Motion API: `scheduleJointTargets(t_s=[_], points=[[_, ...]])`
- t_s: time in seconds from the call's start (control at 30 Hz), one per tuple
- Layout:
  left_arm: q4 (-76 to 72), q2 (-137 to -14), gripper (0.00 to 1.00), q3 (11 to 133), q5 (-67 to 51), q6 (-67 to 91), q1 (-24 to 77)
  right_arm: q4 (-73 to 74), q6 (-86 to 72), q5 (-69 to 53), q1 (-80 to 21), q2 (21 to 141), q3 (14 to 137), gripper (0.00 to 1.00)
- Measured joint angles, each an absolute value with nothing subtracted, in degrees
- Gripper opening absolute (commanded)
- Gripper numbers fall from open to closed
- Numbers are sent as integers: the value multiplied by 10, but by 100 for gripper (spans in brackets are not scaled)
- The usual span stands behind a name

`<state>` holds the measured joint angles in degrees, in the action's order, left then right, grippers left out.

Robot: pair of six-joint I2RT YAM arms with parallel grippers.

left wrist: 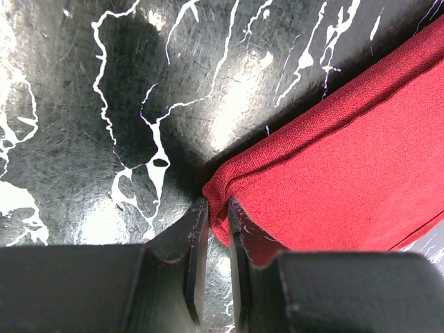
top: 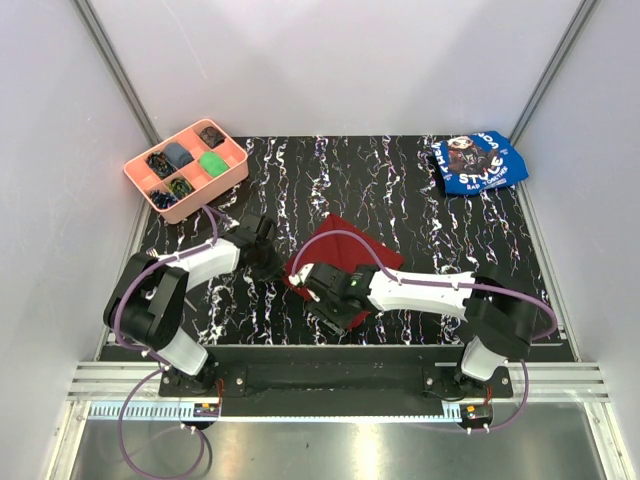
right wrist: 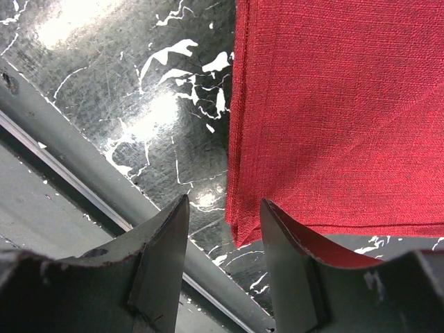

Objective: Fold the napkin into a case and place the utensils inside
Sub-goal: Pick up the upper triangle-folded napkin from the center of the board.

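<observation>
Napkin count is one: a single dark red napkin (top: 345, 252), folded into layers. It lies flat around the middle of the black marbled table (top: 420, 230), a bit toward the near edge.

Two arms, both bent low over it. The left arm reaches in from the left, and the left gripper (left wrist: 216, 208) sits right at the napkin's left corner. Its fingers (left wrist: 198, 250) are squeezed nearly together with that layered corner pinched between them.

The right arm stretches across from the right, wrist down at the near corner. The right gripper (right wrist: 223, 205) has its fingers (right wrist: 163, 263) spread apart, not gripping anything. They straddle the corner, one over the cloth and one over bare table.

Further out there's one pink tray (top: 210, 196) at the far left with small bits in its compartments. One blue printed cloth (top: 478, 162) is in the far right corner.
</observation>
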<state>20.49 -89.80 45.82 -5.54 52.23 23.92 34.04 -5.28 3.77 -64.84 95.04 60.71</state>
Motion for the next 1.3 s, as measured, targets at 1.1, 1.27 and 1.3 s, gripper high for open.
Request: scheduleJointTargets(t_s=[1.1,1.27,1.3], points=[[192,-905,0,468,-78,489,201,335,-73,139,-673,1034,643,0],[197,-887,0,471,-105,489,189,344,-90,133,-673,1014,645,0],[199,-876,0,475,-114,490,186,348,-95,126,-673,1004,648,0]])
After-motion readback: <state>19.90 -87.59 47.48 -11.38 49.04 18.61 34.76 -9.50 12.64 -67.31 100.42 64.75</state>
